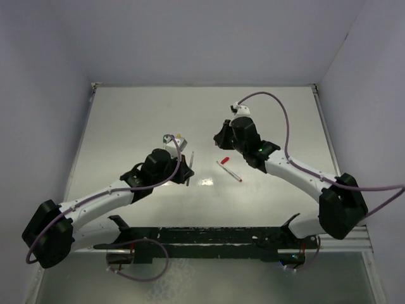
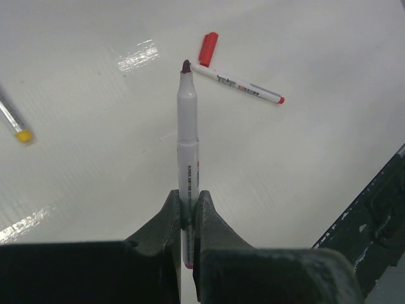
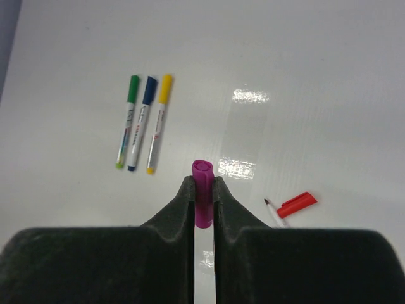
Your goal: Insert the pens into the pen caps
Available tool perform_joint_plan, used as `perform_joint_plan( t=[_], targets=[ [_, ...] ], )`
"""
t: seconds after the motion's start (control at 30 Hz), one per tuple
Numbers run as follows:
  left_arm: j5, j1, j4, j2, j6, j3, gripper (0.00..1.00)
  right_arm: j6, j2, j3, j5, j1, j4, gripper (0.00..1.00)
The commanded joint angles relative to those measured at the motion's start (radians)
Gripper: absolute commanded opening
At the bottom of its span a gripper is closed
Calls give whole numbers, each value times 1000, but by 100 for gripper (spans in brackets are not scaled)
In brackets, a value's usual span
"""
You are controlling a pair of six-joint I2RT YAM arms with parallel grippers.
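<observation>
Counting five pens. Seeing three capped and lying side by side, nearly parallel, in the right wrist view: green pen (image 3: 128,120), blue pen (image 3: 142,123), yellow pen (image 3: 158,123). Noting a fourth, the red pen (image 2: 240,85), lying uncapped near the middle of the table (image 1: 126,126). Noting the fifth, the purple-tipped pen (image 2: 187,126), clamped by its lower barrel in the left gripper (image 2: 188,212), bare tip pointing away towards the red cap (image 2: 208,49).

Counting five caps: three seated on pens, the red one lying loose just beside the red pen's tip, and the purple cap (image 3: 202,171) pinched tight in the right gripper (image 3: 203,187).

Failing to make out the three capped pens from the top camera. Seeing only a yellow end and a stub of barrel at the left edge of the left wrist view. Losing most of the red pen behind the right gripper's finger in the right wrist view. Seeing the held pen's rear end between the left fingers.

Hovering near mid-table, both grippers, well apart from the side walls (image 1: 44,126). Seeing bare white surface between them and the far wall. Noting a black rail (image 1: 209,237) along the near edge.
</observation>
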Motion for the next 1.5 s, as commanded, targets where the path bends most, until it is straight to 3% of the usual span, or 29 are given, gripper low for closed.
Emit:
perform_joint_plan(
  t=[0.0,0.23,0.57,1.47],
  targets=[
    [94,0,165,12,-6,51,0,-50,-123,-84,-100,-2,167,0],
    [184,0,305,9,-78,55,0,-28,-300,-238,-205,-1,453,0],
    [252,-2,403,14,-160,50,0,46,-305,-316,-281,0,700,0],
    [272,-2,435,37,-166,49,0,61,-242,-312,-297,33,765,0]
  ],
)
